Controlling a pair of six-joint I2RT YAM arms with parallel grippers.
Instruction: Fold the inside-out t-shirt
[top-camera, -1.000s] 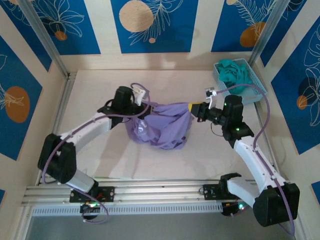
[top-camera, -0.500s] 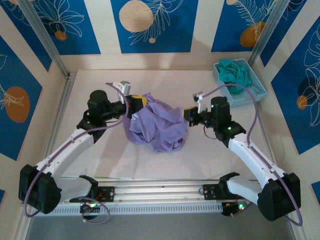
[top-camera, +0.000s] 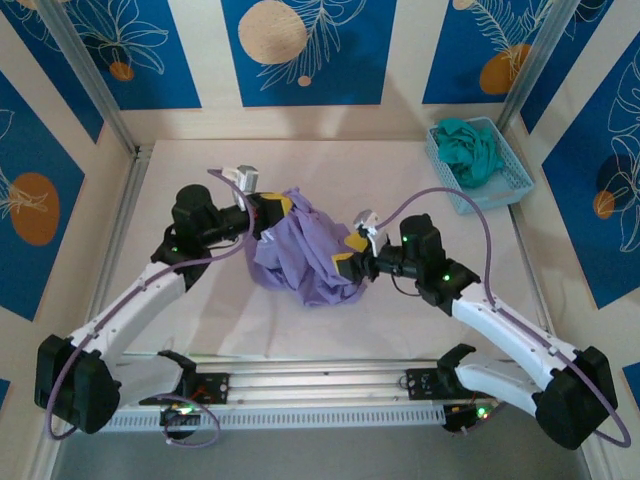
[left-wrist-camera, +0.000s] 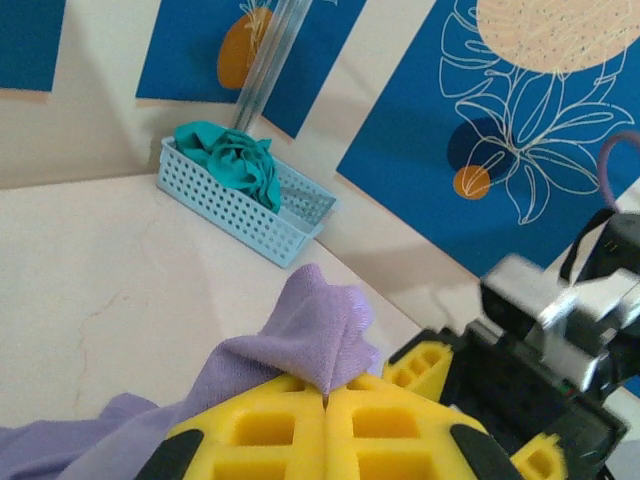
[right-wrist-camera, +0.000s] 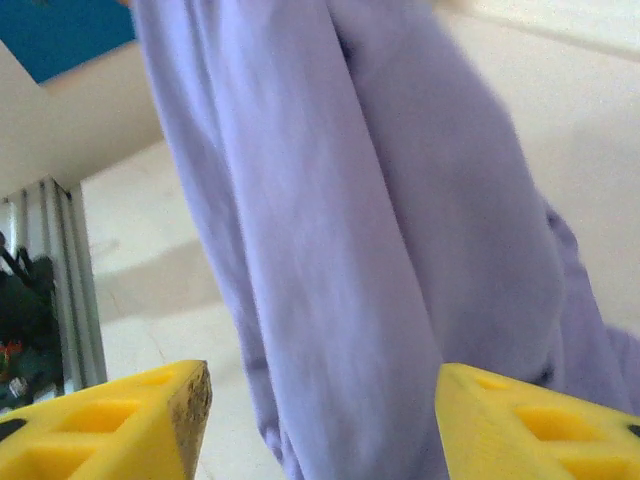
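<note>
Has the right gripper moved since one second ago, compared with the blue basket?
Yes. The right gripper moved left and toward the near table edge, farther from the blue basket; its jaws now stand open at the t-shirt.

Lavender inside-out t-shirt (top-camera: 305, 250): soft matt cloth, a faint sheen noted on the fold pinched in the left gripper (left-wrist-camera: 325, 400). Its fingers (left-wrist-camera: 270, 430): yellow moulded plastic, matt, hollow-celled; likewise on the right gripper (right-wrist-camera: 320, 420), one tip edge roughened. Beyond the left gripper, pale blue basket (left-wrist-camera: 250, 215): perforated plastic, teal cloth (left-wrist-camera: 235, 160) held inside. Cream table (left-wrist-camera: 90, 270): smooth, matt
</note>
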